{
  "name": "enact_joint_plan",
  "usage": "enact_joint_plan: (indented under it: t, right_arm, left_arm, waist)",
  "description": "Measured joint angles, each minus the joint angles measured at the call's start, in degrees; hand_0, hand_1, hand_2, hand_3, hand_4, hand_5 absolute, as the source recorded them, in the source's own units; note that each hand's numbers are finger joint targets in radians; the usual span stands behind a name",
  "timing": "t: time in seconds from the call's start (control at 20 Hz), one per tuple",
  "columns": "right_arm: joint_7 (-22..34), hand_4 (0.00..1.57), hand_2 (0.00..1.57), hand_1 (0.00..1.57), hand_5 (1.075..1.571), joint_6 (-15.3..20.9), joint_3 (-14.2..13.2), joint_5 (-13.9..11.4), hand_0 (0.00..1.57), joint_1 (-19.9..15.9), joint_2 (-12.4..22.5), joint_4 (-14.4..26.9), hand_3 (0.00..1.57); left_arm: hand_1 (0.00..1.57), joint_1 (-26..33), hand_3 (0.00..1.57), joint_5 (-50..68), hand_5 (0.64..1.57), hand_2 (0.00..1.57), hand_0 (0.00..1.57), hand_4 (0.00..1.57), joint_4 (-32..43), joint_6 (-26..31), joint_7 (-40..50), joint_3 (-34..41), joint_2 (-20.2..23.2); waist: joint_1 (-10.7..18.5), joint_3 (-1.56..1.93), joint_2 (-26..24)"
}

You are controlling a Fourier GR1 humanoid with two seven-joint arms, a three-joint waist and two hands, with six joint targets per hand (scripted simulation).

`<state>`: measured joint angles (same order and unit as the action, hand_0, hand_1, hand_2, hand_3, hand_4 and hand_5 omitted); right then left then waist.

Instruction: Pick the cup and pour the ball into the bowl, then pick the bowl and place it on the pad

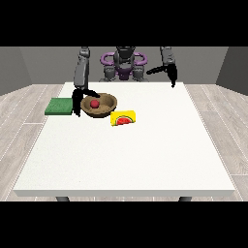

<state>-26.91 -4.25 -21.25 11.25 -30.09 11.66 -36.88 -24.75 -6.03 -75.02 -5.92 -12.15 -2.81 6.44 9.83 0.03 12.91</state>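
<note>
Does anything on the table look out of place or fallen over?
Yes. The yellow cup lies on its side on the table, just in front of the wooden bowl. The red ball sits inside the bowl, so nothing appears spilled.

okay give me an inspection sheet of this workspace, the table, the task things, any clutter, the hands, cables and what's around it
Surface: white table, mostly bare toward the camera.
Job's things: brown bowl holds the red ball; yellow cup lies on its side just beside the bowl; green pad at the table's edge at the view's left, nothing on it.
Clutter: nothing seen.
Hands: hand at the view's left is at the bowl's rim, thumb over it; hand at the view's right is raised, holding nothing.
Cables: nothing seen.
Surroundings: wood-plank floor, grey walls.
</note>
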Motion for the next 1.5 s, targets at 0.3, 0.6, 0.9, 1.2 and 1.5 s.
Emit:
enact_joint_plan:
  t: [0.3,0.6,0.9,1.2,1.5]
  right_arm:
    - [-2.6,0.44,0.39,0.78,1.533,0.3,-0.7,1.0,0.78,-2.1,0.0,4.4,0.00]
    - [-4.2,0.94,1.57,1.57,1.549,11.8,0.7,-4.4,1.57,0.4,2.9,4.5,1.51]
    - [3.3,0.89,1.57,1.57,1.567,23.2,5.1,-11.8,1.57,0.6,5.6,4.9,1.18]
    - [20.9,0.82,1.57,1.57,1.564,26.8,10.4,-16.5,1.57,-2.2,5.2,5.0,0.86]
    - [35.0,0.80,1.57,1.57,1.569,22.7,14.0,-18.6,1.57,-5.9,7.1,2.6,0.72]
  left_arm:
    - [0.00,1.1,0.00,0.4,1.569,0.00,0.00,0.00,-2.7,1.4,0.2,0.7,0.6]
    - [0.00,-0.4,0.00,0.6,1.544,0.00,0.00,0.60,-5.1,2.5,0.6,-0.2,0.6]
    - [0.00,-0.8,0.00,1.5,1.436,0.00,0.00,0.93,-3.7,4.2,1.0,-0.5,0.5]
    - [0.00,2.9,0.00,3.7,1.410,0.00,0.00,1.00,3.8,5.3,-1.9,3.5,1.8]
    - [0.00,6.2,0.00,4.4,1.410,0.00,0.00,1.00,8.5,4.5,-1.1,6.4,2.7]
  waist:
    - [0.2,-0.43,1.1]
    - [3.4,-2.27,2.1]
    - [5.7,-2.07,0.1]
    - [1.2,-0.70,-7.5]
    - [-5.0,-0.23,-15.5]
